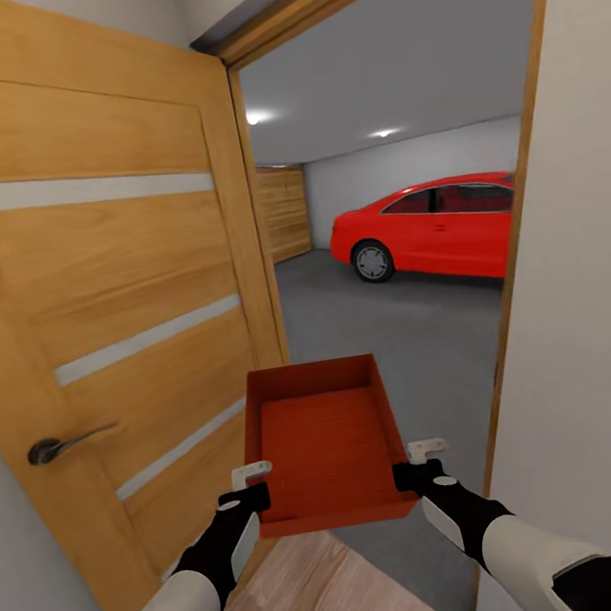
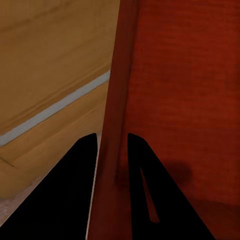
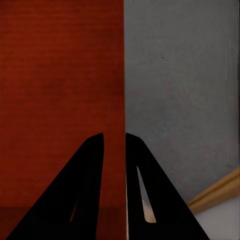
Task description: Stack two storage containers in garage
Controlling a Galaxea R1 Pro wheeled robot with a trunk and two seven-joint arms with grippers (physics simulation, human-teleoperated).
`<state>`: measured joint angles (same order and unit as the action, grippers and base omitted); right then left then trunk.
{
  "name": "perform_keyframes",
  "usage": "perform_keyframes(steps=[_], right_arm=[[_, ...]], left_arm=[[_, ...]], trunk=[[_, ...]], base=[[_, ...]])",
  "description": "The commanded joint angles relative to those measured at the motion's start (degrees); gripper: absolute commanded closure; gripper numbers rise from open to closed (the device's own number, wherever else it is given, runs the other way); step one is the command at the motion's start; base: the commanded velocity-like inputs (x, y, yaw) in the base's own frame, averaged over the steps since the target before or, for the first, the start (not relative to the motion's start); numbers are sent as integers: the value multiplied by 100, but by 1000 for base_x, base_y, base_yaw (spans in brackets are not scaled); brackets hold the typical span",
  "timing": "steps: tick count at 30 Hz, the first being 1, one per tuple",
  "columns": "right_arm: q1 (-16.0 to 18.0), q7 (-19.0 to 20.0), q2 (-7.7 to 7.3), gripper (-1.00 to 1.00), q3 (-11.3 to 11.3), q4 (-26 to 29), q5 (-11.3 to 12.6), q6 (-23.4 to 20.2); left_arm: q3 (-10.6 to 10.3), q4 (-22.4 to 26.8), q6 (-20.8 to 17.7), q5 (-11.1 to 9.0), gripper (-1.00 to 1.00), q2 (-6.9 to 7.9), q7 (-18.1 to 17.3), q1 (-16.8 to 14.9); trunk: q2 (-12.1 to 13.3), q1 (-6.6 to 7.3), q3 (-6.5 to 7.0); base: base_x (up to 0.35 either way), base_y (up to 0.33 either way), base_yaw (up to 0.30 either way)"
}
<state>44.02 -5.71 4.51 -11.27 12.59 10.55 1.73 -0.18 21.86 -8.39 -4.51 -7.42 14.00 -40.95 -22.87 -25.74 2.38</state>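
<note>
I carry one orange-red storage container [image 1: 326, 439] level in front of me, its open top up and nothing inside. My left gripper [image 1: 254, 497] is shut on its left wall [image 2: 116, 125] near the front corner. My right gripper [image 1: 409, 476] is shut on the thin right wall [image 3: 123, 100] near the other front corner. The container hangs in the doorway, over the line where light wood planks [image 1: 310, 598] meet the garage's dark grey concrete floor [image 1: 397, 331]. Through the doorway the garage shows white-grey walls and a wooden panel door [image 1: 284, 213].
An open wooden door [image 1: 122, 323] with a lever handle [image 1: 57, 445] stands close on my left. A white wall and the wooden door frame [image 1: 512, 245] stand close on my right. A red car [image 1: 431, 228] is parked deeper in the garage at the right.
</note>
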Motion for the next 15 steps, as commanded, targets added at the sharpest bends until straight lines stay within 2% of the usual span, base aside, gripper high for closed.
perform_keyframes(steps=[1,15], right_arm=[[1,-46,-30,100,89,-19,61,22],[1,-46,-32,100,89,-19,61,28]], left_arm=[[106,55,39,99,100,188,235,-1],[106,55,39,100,100,188,235,-1]], trunk=[[-4,-4,-2],[-4,-4,-2]], base=[[228,185,-231],[211,173,-230]])
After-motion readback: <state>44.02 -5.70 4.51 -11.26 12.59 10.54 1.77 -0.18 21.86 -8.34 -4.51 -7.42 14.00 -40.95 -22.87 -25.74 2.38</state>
